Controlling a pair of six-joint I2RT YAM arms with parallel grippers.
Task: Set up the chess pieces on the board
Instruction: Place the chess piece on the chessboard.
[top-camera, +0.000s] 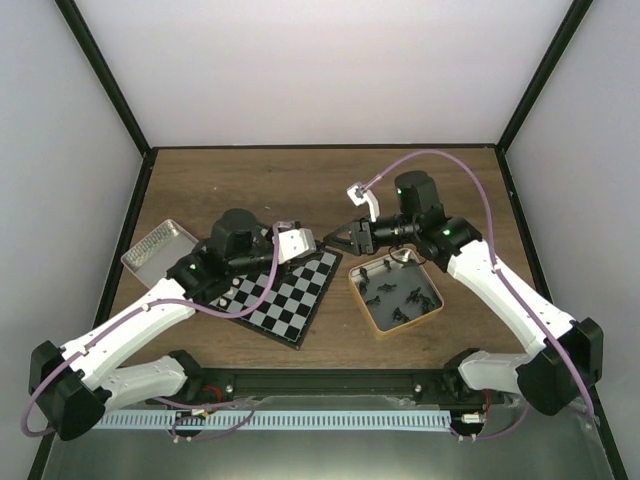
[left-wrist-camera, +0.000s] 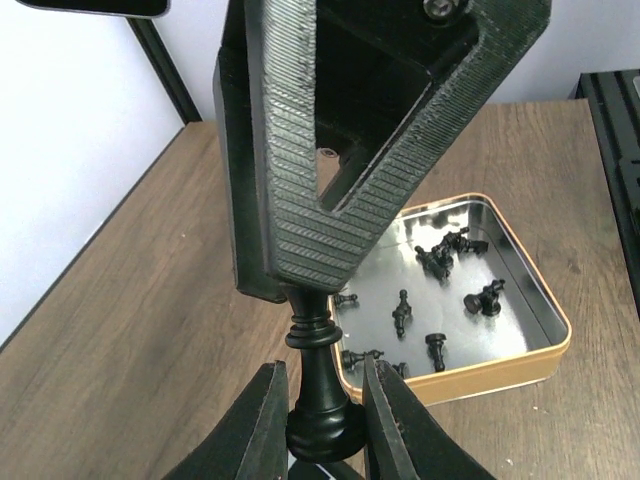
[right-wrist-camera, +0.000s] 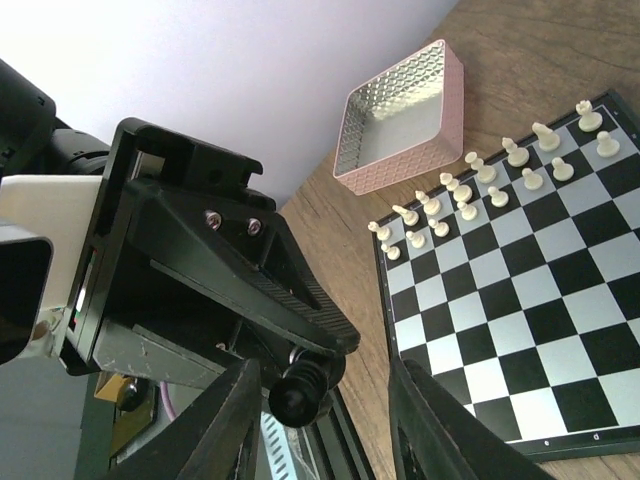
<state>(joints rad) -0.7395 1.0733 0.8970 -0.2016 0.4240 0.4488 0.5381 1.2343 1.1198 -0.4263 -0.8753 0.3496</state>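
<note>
Bright, even light; soft shadows.

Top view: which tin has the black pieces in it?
The gold-rimmed tin, right of the board: black pieces lie scattered inside it. The silver-and-pink tin, left of the board, shows none.

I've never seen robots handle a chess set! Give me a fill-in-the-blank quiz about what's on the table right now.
1. The chess pieces standing in rows on the board are all ___.
2. The gold-rimmed tin holds loose pieces coloured ___.
3. The pink tin beside the board is ___.
4. The left gripper holds a sideways black piece by its ___.

Missing words: white; black; empty; base.
</note>
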